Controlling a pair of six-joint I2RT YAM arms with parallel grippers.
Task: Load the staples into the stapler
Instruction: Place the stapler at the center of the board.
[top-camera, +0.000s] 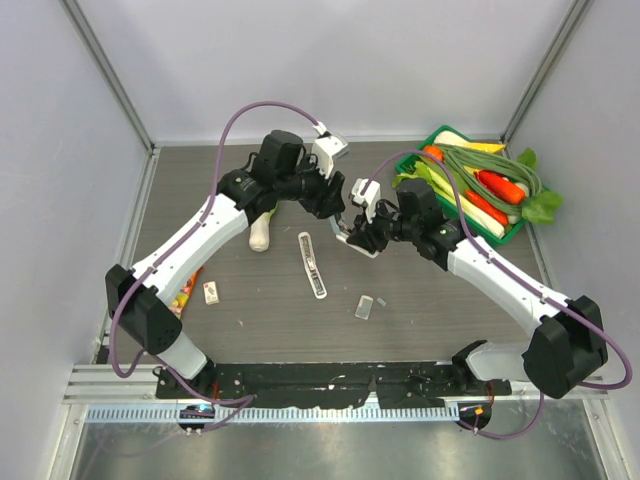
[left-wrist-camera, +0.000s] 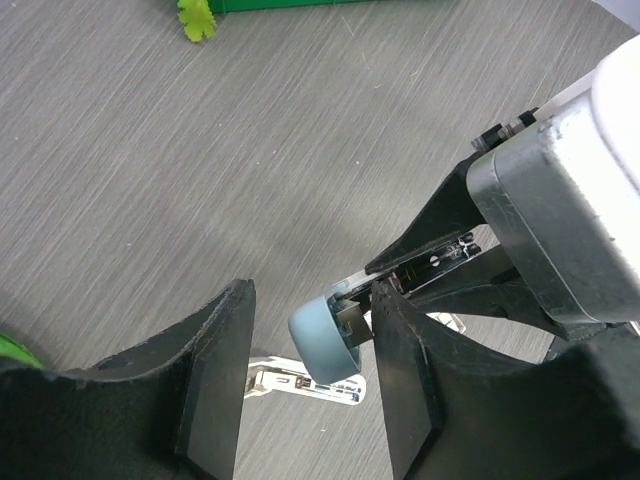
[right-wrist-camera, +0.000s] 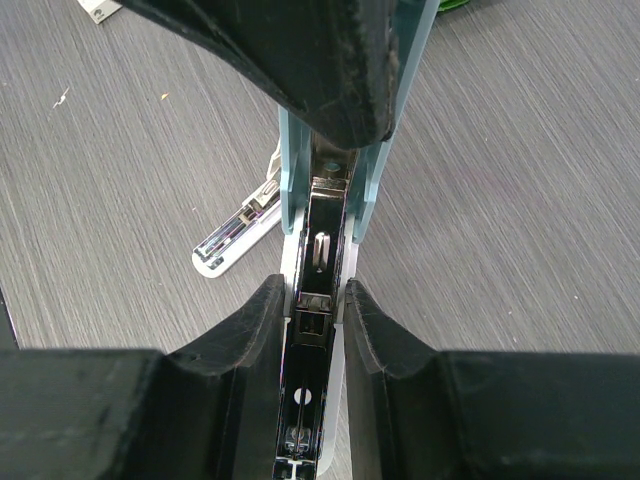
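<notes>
The white stapler (top-camera: 312, 263) lies on the table with its silvery channel facing up; it also shows below the left jaws (left-wrist-camera: 305, 382) and left of the right jaws (right-wrist-camera: 235, 232). The staples (top-camera: 211, 292), a tiny box, lie to the left near the left arm. My right gripper (top-camera: 352, 232) (right-wrist-camera: 315, 300) is shut on a pale blue-grey bar (right-wrist-camera: 290, 150) with white sides and a dark metal channel, held above the table. My left gripper (top-camera: 335, 207) (left-wrist-camera: 312, 290) stands open around that bar's rounded blue end (left-wrist-camera: 325, 340), with a gap on the left side.
A green tray (top-camera: 415, 160) of vegetables stands at the back right. A cream-white gourd-like object (top-camera: 260, 235) lies under the left arm. A small pale piece (top-camera: 365, 306) lies in front of the stapler. A colourful item (top-camera: 183, 292) sits beside the left arm's base.
</notes>
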